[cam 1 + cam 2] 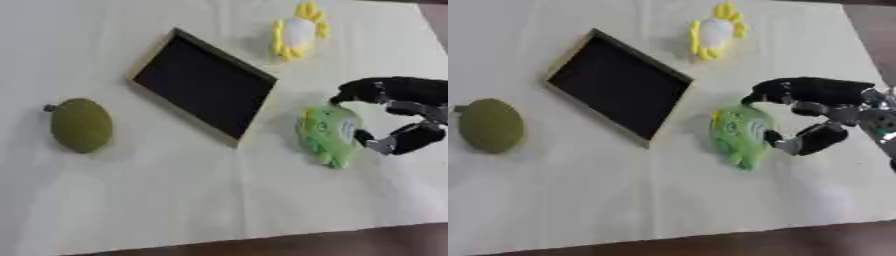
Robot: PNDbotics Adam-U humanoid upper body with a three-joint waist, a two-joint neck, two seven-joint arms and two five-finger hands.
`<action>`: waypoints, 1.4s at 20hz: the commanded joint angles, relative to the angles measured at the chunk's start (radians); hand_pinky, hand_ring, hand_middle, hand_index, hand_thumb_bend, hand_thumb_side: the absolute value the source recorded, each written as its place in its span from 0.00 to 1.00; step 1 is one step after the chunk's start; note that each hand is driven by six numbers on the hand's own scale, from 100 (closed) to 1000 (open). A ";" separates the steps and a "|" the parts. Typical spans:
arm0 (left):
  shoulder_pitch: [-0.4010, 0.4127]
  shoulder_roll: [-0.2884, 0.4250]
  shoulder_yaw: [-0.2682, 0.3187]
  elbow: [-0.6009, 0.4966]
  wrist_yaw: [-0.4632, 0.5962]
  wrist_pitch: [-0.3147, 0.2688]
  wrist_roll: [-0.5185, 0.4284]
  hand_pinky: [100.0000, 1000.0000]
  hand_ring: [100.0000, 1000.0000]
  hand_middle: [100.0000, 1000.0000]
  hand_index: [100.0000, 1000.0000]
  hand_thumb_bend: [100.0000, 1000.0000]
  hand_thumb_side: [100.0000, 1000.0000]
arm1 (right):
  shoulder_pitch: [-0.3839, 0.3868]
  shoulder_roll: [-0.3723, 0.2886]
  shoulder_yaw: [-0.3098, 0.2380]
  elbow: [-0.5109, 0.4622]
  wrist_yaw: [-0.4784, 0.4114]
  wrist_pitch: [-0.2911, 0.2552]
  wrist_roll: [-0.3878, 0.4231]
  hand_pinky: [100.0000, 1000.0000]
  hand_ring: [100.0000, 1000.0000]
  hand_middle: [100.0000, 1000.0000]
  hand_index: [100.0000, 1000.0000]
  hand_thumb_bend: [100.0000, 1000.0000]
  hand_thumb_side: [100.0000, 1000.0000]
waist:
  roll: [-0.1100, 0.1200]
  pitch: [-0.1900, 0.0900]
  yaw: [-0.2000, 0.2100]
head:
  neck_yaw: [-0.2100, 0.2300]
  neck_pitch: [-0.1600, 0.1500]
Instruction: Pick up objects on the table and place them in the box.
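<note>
A big pale cloth-covered table [175, 200] fills the view. In the middle lies a flat box with a black inside and a tan wooden rim [203, 83]. To the left sits a round olive-green soft fruit toy [80, 125]. At the top lies a yellow and white soft toy [299, 31]. On the right, the robot's black right hand [398, 117] curls round a light green fuzzy soft toy [328, 134].

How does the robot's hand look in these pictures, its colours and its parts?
Only the right hand shows. It is mostly black, with rounded, glossy finger segments. Silver-grey metal pieces sit at the joints and near the wrist at the picture's right edge. No cables or markings can be made out. The left hand is in no view.
</note>
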 commanded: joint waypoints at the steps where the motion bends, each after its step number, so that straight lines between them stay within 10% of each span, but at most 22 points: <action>1: -0.011 0.010 0.001 -0.015 0.002 0.000 -0.005 0.68 0.73 0.70 0.79 0.00 0.60 | -0.010 -0.008 0.005 0.011 0.028 -0.016 0.006 1.00 1.00 0.86 0.97 0.00 0.28 | 0.003 -0.016 0.003 | -0.002 -0.001; 8: -0.015 0.009 -0.001 -0.015 0.005 0.002 -0.008 0.68 0.73 0.70 0.79 0.00 0.61 | -0.023 0.014 0.024 0.025 0.041 -0.047 0.047 1.00 1.00 0.81 0.94 0.00 0.37 | 0.004 -0.013 0.007 | -0.003 0.000; 14: -0.017 0.008 -0.002 -0.015 0.006 0.002 -0.010 0.68 0.73 0.70 0.79 0.00 0.61 | -0.026 0.025 0.022 0.038 0.005 -0.037 0.050 1.00 1.00 0.40 0.66 0.00 0.25 | 0.004 -0.011 0.009 | -0.002 0.001; 19: -0.015 0.007 -0.001 -0.015 0.005 0.005 -0.012 0.68 0.73 0.71 0.79 0.00 0.61 | -0.021 0.018 -0.006 0.015 -0.038 0.028 -0.076 0.95 0.83 0.21 0.46 0.00 0.13 | 0.003 -0.013 0.006 | 0.000 0.001; 28: -0.013 0.007 0.000 -0.015 0.004 0.008 -0.016 0.68 0.73 0.71 0.79 0.00 0.62 | -0.009 -0.009 -0.026 -0.044 -0.075 0.043 -0.221 0.91 0.75 0.14 0.38 0.00 0.06 | 0.003 -0.014 0.002 | 0.003 0.003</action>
